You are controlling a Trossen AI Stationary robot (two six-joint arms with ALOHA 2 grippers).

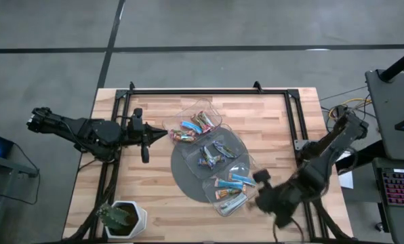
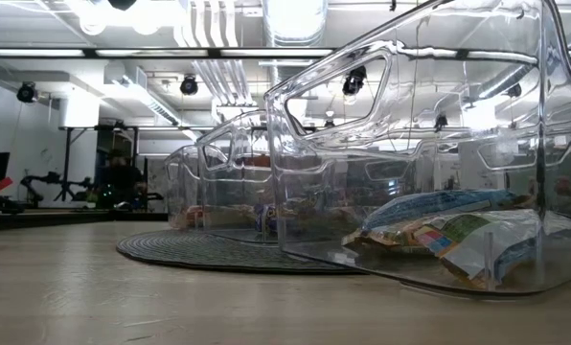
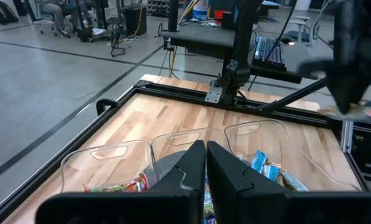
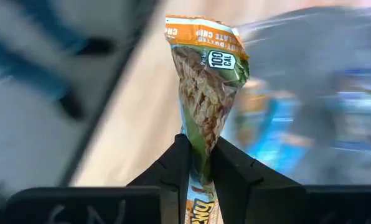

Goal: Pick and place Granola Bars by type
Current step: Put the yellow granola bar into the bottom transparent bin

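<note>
Three clear trays point(image 1: 200, 108) sit around a grey disc point(image 1: 185, 177); a potted plant point(image 1: 121, 218) stands nearby.

Clear glossy plastic trays point(image 2: 410, 144), matt wood table point(image 1: 270, 115)

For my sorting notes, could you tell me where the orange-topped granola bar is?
The right tool pinches the orange-topped granola bar; in the high view that tool sits right of the nearest clear tray.

Three clear trays point(image 1: 217, 157); one grey disc point(image 1: 183, 169); one potted plant point(image 1: 123, 218); two arms point(image 1: 87, 130).
</note>
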